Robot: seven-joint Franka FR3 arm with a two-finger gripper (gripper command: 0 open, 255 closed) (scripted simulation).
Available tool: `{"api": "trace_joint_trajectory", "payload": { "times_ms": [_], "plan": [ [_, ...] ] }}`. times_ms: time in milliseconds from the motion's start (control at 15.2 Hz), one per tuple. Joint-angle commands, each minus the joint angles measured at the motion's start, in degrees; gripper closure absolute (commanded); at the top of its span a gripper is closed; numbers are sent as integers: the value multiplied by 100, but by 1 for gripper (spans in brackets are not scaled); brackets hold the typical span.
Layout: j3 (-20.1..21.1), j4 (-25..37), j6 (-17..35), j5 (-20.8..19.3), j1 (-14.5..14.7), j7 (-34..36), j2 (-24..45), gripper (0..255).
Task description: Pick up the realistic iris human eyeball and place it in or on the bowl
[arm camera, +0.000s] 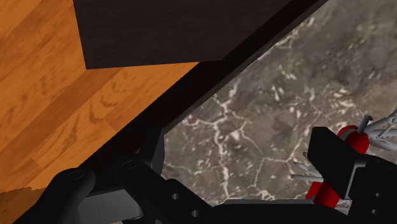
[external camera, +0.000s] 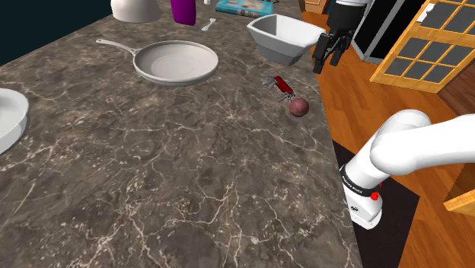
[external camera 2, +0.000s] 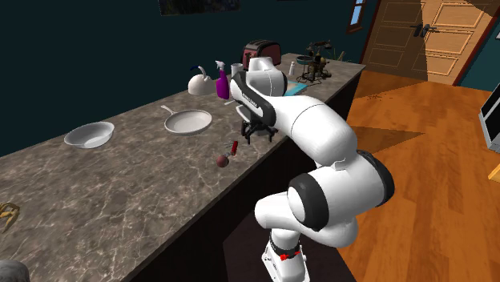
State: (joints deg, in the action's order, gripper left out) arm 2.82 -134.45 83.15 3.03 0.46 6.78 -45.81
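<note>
The eyeball (external camera: 298, 107), a dark reddish-brown ball, lies on the grey-brown marbled table (external camera: 152, 175), close to the edge that borders the wooden floor (external camera: 358, 99), and nothing touches it. Near it, further along that edge, lies a red pocket knife (external camera: 282, 84) with its metal blades fanned out, close to the ball but apart from it. The black tool (external camera: 331, 47) hangs at the table's edge next to a deep white bowl (external camera: 285, 36), well apart from the eyeball, with the pocket knife between them. Its two fingers stand apart and hold nothing. In the wrist view the tool (arm camera: 238, 159) looks down on the marbled top and the table's dark edge, and part of the red pocket knife (arm camera: 326, 191) shows beside one finger (arm camera: 334, 159). A pale frying pan (external camera: 176, 61) rests further in on the table, its handle pointing to the shoulder view's left, and a shallow white bowl (external camera: 7, 114) sits at that view's left edge. Beyond the pan stand a purple bottle (external camera 2: 222, 84) and a white kettle (external camera 2: 200, 82). The white arm (external camera 2: 312, 128) rises from beside the table and bends over its edge
</note>
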Motion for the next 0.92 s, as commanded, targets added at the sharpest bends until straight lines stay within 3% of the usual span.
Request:
{"api": "trace_joint_trajectory", "payload": {
  "times_ms": [0, 858],
  "plan": [
    [0, 0, 0, 0, 0, 0, 0, 0],
    [1397, 384, 7, 1416, 643, 1378, 322, 0]
  ]
}}
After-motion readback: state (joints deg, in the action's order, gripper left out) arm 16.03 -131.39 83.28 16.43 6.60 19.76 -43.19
